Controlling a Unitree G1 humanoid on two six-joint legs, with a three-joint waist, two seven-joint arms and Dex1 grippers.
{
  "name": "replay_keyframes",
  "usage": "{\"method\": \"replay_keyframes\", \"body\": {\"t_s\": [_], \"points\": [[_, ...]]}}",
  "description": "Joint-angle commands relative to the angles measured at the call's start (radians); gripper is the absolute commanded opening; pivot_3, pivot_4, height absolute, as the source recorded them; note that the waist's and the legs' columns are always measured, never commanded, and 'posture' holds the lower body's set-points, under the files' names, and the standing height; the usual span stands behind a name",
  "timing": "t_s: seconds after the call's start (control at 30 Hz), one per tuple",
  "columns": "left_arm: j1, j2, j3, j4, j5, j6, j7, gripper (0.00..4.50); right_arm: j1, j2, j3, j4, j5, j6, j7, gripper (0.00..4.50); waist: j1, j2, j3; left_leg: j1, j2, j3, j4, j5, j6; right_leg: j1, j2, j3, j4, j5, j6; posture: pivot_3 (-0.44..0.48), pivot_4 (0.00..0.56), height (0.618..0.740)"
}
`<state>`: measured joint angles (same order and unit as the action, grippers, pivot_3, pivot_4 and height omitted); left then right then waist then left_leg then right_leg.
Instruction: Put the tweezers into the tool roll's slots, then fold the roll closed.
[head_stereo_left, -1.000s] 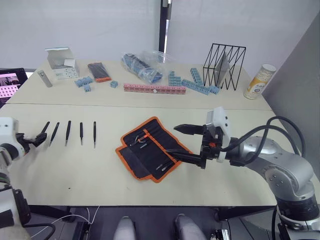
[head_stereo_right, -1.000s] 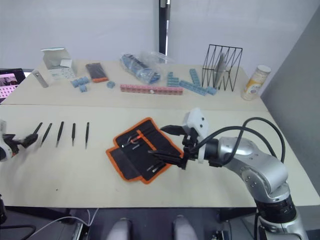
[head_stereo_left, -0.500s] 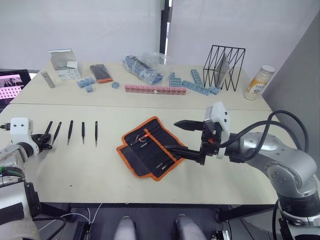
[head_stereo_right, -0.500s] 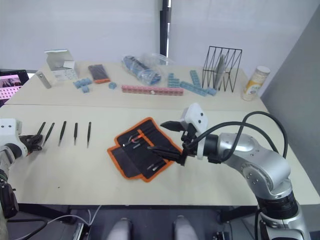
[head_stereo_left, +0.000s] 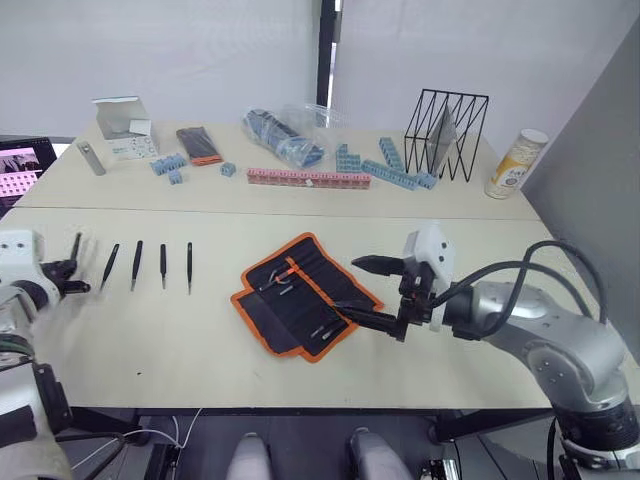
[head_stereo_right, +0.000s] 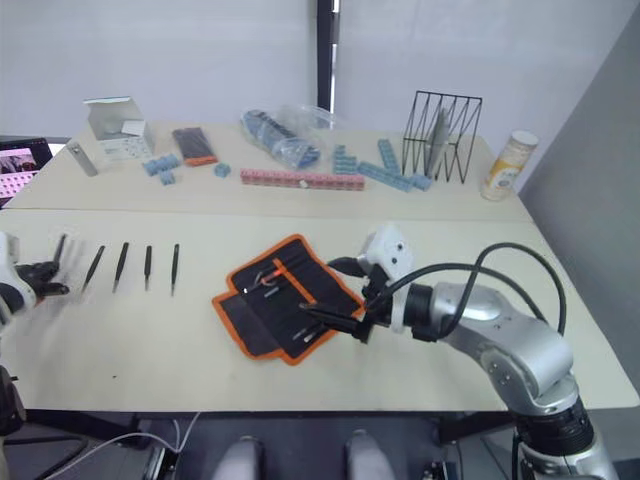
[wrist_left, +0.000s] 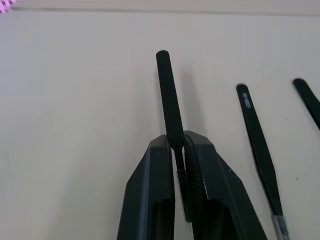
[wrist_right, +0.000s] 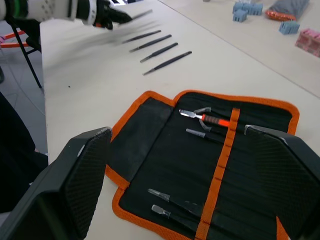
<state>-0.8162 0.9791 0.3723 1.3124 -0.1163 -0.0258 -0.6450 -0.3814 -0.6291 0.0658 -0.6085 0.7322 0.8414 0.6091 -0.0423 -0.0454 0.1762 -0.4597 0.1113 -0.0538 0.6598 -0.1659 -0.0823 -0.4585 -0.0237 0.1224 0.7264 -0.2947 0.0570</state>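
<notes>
I see the tool roll (head_stereo_left: 303, 297) lying open at centre frame, its long axis slanting toward lower right, slots (wrist_right: 200, 150) facing up. My right gripper (head_stereo_left: 372, 292) hangs spread wide at its right edge. At far left, my left gripper (wrist_left: 178, 165) is clamped on one tweezer (wrist_left: 170, 112), so the roll lies well off to its right. Four slim black tweezers (head_stereo_left: 149, 265) lie in a row between them.
</notes>
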Motion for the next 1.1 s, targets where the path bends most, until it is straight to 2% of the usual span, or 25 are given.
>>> {"method": "replay_keyframes", "body": {"t_s": [0.03,0.1,0.13,0.2,0.27,0.33,0.43,0.57,0.73,0.87,1.1], "points": [[-0.016,0.05,-0.008,-0.123,-0.026,-0.043,-0.14,0.02,0.052,0.031,0.006,-0.027,-0.048,-0.047,-0.042,4.5,0.005,0.0,0.0,0.0,0.0,0.0,0.0,0.0,0.0,0.0,0.0,0.0,0.0,0.0,0.0,0.0,0.15,0.663],[0.031,0.052,-0.01,-0.244,-0.062,0.004,-0.247,0.02,0.095,0.058,0.012,-0.027,-0.077,-0.059,-0.072,4.5,0.01,0.0,0.0,0.0,0.0,0.0,0.0,0.0,0.0,0.0,0.0,0.0,-0.001,0.0,0.0,0.0,0.15,0.663],[0.077,0.048,-0.009,-0.342,-0.09,0.053,-0.3,0.0,0.118,0.074,0.011,-0.023,-0.088,-0.063,-0.091,4.25,0.01,0.0,0.0,0.0,0.0,0.001,0.0,0.0,0.0,0.0,0.0,0.0,-0.001,0.0,0.0,0.0,0.15,0.663],[0.238,0.027,-0.015,-0.669,-0.181,0.227,-0.382,0.0,0.168,0.096,0.018,-0.01,-0.114,-0.088,-0.102,3.7,0.005,0.001,0.0,0.0,0.0,0.001,0.0,0.0,0.0,0.0,0.0,0.001,-0.001,0.0,0.0,0.0,0.15,0.663],[0.388,-0.006,-0.021,-1.018,-0.299,0.432,-0.38,0.0,0.194,0.118,0.035,0.021,-0.152,-0.114,-0.115,3.03,0.003,0.001,0.0,0.0,0.0,0.001,0.0,0.0,0.0,0.001,-0.001,0.001,0.0,0.0,-0.001,0.0,0.15,0.663],[0.482,-0.036,-0.047,-1.299,-0.4,0.603,-0.344,0.0,0.205,0.142,0.06,0.064,-0.197,-0.145,-0.125,2.35,0.002,0.001,0.0,-0.001,0.0,0.001,0.001,0.0,0.0,0.001,-0.001,0.001,0.0,0.0,0.0,0.0,0.15,0.663],[0.521,-0.054,-0.075,-1.5,-0.487,0.762,-0.308,0.0,0.201,0.181,0.094,0.115,-0.252,-0.183,-0.137,1.3,0.0,-0.001,0.001,0.0,0.0,0.0,0.002,0.0,0.0,0.001,0.0,0.001,0.001,-0.001,0.0,0.0,0.15,0.663],[0.482,-0.102,-0.144,-1.652,-0.595,0.974,-0.219,0.0,0.187,0.244,0.125,0.193,-0.32,-0.237,-0.161,0.05,-0.004,0.0,0.001,0.002,0.0,0.0,0.002,0.002,0.002,0.002,0.001,0.002,0.001,-0.002,-0.003,0.0,0.15,0.663],[0.45,-0.123,-0.194,-1.734,-0.66,1.116,-0.149,0.0,0.172,0.299,0.149,0.26,-0.383,-0.268,-0.181,0.05,-0.008,0.0,0.001,0.002,0.0,0.0,0.003,0.002,0.002,0.002,0.001,0.002,0.001,0.0,0.0,0.0,0.15,0.663],[0.385,-0.112,-0.286,-1.705,-0.631,1.186,-0.12,0.0,0.156,0.349,0.154,0.299,-0.415,-0.272,-0.208,0.05,-0.003,0.0,0.001,0.002,0.0,0.0,0.003,0.002,0.002,0.002,0.001,0.002,0.001,0.0,0.0,0.0,0.15,0.663],[0.31,-0.08,-0.412,-1.68,-0.582,1.224,-0.12,0.0,0.222,0.378,0.147,0.324,-0.449,-0.268,-0.23,0.05,-0.001,0.0,0.001,0.001,0.0,0.0,0.003,0.002,0.002,0.002,0.001,0.002,0.001,0.0,0.0,0.0,0.15,0.663]]}}
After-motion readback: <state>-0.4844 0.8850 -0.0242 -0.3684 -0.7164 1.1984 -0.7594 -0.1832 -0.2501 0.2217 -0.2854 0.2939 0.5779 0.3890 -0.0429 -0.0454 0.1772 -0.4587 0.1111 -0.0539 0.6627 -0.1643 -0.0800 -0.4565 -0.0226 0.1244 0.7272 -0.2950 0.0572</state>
